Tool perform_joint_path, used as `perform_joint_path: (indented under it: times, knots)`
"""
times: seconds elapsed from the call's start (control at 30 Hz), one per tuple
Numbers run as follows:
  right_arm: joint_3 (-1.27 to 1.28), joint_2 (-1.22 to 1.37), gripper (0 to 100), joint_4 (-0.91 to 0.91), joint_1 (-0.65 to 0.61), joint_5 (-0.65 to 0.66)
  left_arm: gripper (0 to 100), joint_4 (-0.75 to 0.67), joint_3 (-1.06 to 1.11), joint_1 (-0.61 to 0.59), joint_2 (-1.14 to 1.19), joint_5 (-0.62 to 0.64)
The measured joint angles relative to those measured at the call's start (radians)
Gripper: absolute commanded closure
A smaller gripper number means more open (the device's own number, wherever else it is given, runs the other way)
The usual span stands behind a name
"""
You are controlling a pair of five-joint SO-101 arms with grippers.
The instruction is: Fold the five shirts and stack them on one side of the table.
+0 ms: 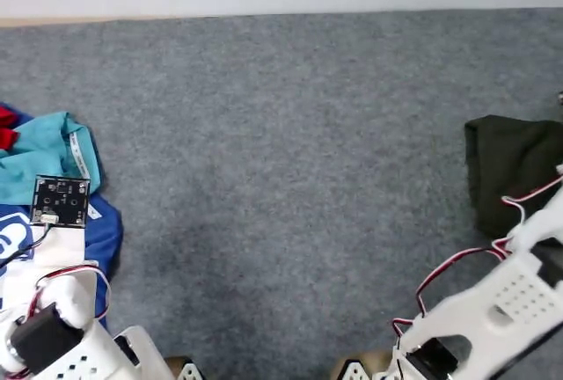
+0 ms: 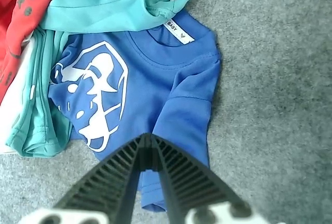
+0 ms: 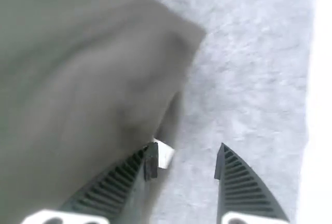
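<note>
Left fingers (image 2: 122, 169) pressed together, right fingers (image 3: 236, 180) spread: the left ones are above the blue printed cotton shirt (image 2: 155, 81), likely limp and light.

White plastic shells dotted with small holes cover the left arm (image 1: 75, 361) and right arm (image 1: 515, 294), with black servo blocks (image 1: 40, 338) set in between. Thin red, white and black cables (image 1: 449, 267) loop along both. A square black circuit board (image 1: 60, 200) is mounted on the left arm. The left gripper (image 2: 148, 140) and right gripper (image 3: 184, 161) have black ribbed fingers on white bases
</note>
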Motion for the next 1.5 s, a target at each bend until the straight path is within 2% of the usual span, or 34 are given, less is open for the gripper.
perform_joint_path:
  times: [0.07, 0.23, 0.47, 0.6, 0.77, 0.97, 1.13, 1.33, 1.5]
  knots:
    - [0.000, -0.055, 81.0, 0.072, -0.005, -0.041, 100, 0.000, 0.000, 0.000, 0.000, 0.000]
    - [0.000, -0.184, 81.1, 0.301, -0.038, -0.250, 100, 0.000, 0.000, 0.000, 0.000, 0.000]
    - [0.000, -0.285, 81.2, 0.617, -0.138, -0.411, 100, 0.000, 0.000, 0.000, 0.000, 0.000]
    - [0.000, -0.285, 81.2, 0.706, -0.189, -0.508, 100, 0.000, 0.000, 0.000, 0.000, 0.000]
    - [0.000, -0.175, 81.2, 0.720, -0.209, -0.634, 100, 0.000, 0.000, 0.000, 0.000, 0.000]
    - [0.000, 0.063, 81.2, 0.677, -0.209, -0.664, 100, 0.000, 0.000, 0.000, 0.000, 0.000]
    - [-0.100, 0.075, 81.2, 0.752, -0.213, -0.671, 100, 0.000, 0.000, 0.000, 0.000, 0.000]
    - [-0.193, -0.049, 81.2, 0.896, -0.272, -0.671, 100, 0.002, -0.029, 0.000, 0.000, 0.000]
    - [-0.198, -0.209, 81.2, 1.007, -0.368, -0.671, 100, 0.018, -0.081, 0.000, 0.000, 0.000]
